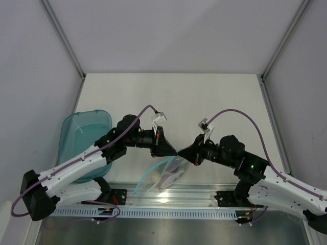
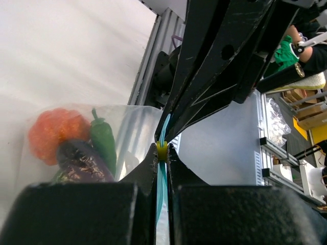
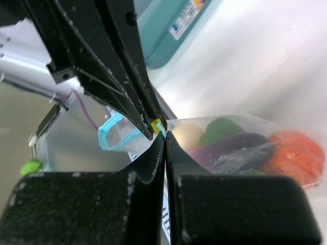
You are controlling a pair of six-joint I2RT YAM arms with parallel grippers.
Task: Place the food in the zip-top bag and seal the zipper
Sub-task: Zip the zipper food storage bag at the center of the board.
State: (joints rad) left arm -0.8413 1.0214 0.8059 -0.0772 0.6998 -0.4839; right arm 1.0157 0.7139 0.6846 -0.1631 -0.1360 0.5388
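The clear zip-top bag (image 1: 166,173) hangs between my two grippers above the table's near edge. Inside it lie the food pieces: an orange fruit (image 2: 53,133), a green pod (image 2: 103,140), a purple eggplant (image 2: 82,161), a cream egg (image 3: 186,135) and a green pepper (image 3: 222,127). My left gripper (image 2: 162,150) is shut on the light-blue zipper (image 2: 160,189), right at a small yellow slider (image 2: 162,147). Tip to tip with it, my right gripper (image 3: 165,137) is shut on the same strip beside the slider (image 3: 156,124). A slack loop of the zipper (image 3: 110,133) bows out beyond the left gripper's fingers (image 3: 117,66).
A teal translucent tray (image 1: 84,140) stands at the left of the table, partly under my left arm. A metal rail (image 1: 168,196) runs along the near edge, below the hanging bag. Grey walls close in the back and both sides.
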